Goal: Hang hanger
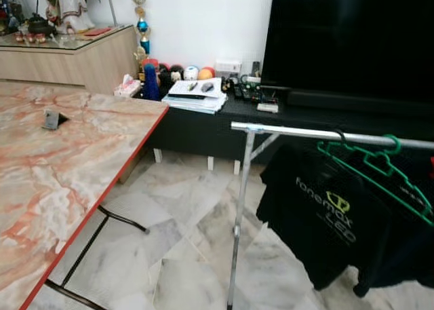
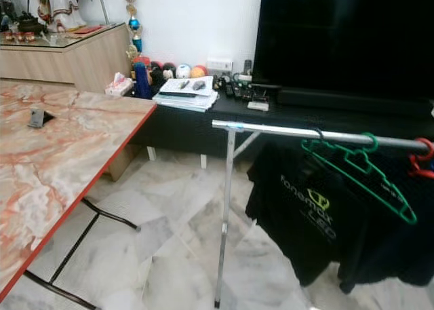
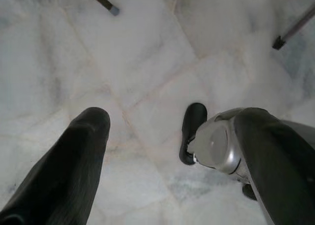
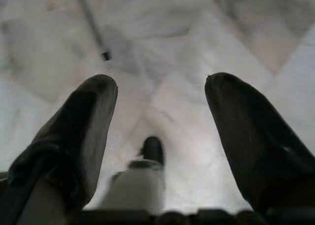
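Observation:
A green hanger (image 1: 371,162) hangs by its hook on the silver rail (image 1: 305,132) of a clothes rack at the right. Beside it on the same rail hangs a black T-shirt (image 1: 319,215) with light lettering. A red hanger (image 2: 422,157) shows at the rail's far right end. My left gripper (image 3: 172,116) is open and empty, pointing down at the marble floor. My right gripper (image 4: 162,87) is also open and empty over the floor, with my foot (image 4: 152,148) below it.
A marble-topped table (image 1: 54,167) with a red edge stands at the left, a small stand (image 1: 53,119) on it. A low black console (image 1: 196,130) with papers and balls runs along the back wall under a large TV (image 1: 346,32). The rack's upright (image 1: 239,215) stands mid-floor.

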{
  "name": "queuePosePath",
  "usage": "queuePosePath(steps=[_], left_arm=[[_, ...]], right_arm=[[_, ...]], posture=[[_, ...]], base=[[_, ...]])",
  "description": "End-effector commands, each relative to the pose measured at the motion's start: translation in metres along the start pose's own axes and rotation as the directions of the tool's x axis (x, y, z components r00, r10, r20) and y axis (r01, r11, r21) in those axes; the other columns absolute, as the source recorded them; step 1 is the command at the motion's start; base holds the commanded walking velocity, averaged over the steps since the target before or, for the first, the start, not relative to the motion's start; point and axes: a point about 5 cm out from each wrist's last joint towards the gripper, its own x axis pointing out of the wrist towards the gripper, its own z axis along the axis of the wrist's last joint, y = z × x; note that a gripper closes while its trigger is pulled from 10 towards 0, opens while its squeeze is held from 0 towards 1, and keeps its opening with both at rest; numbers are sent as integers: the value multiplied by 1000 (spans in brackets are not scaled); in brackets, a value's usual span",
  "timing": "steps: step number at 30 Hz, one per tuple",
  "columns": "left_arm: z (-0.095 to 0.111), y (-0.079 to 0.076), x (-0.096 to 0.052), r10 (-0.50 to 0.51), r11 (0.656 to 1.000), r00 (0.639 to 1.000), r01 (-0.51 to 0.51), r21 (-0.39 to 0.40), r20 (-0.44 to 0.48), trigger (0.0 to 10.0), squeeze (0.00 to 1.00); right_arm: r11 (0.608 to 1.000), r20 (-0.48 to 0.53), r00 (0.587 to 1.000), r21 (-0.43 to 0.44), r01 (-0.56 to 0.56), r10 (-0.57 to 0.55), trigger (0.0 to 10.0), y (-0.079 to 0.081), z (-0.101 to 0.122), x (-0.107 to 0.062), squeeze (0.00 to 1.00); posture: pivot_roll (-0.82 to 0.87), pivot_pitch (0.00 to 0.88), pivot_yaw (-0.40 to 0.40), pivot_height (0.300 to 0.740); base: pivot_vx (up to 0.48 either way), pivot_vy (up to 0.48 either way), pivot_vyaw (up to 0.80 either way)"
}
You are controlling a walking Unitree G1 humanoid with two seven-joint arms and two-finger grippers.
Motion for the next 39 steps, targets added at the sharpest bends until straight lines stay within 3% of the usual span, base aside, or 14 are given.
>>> queuePosePath(steps=[1,7,30,31,33,39], left_arm=[[-2,-8,1,-13,1000,1000,13,6,-14,10000,0],[-3,-17,2,-22,1000,1000,22,5,-21,10000,0],[-3,-18,2,-19,1000,1000,19,8,-24,10000,0],[-10,-7,-1,-8,1000,999,8,11,-46,10000,0],[-13,-2,-3,-3,1000,998,4,15,-55,10000,0],[-11,-3,-2,-3,1000,999,3,14,-48,10000,0]], right_arm=[[1000,-3,1000,-2,23,-23,10000,-9,0,-2,0],[1000,-3,1000,-3,23,-23,10000,-9,0,-2,0],[1000,-3,1000,-3,23,-23,10000,-9,0,-2,0],[1000,45,999,-15,-25,26,10000,-6,6,-1,0],[998,78,995,-40,-53,56,10000,-4,10,-1,0],[996,142,987,-69,-61,71,10000,-3,17,-2,0]], posture=[[61,26,-35,740],[56,29,-33,740],[56,29,-34,740],[15,27,-22,740],[13,25,-25,740],[-3,24,-34,740]], base=[[319,0,0],[317,0,0],[322,0,0],[0,0,0],[0,0,0],[0,0,0]])
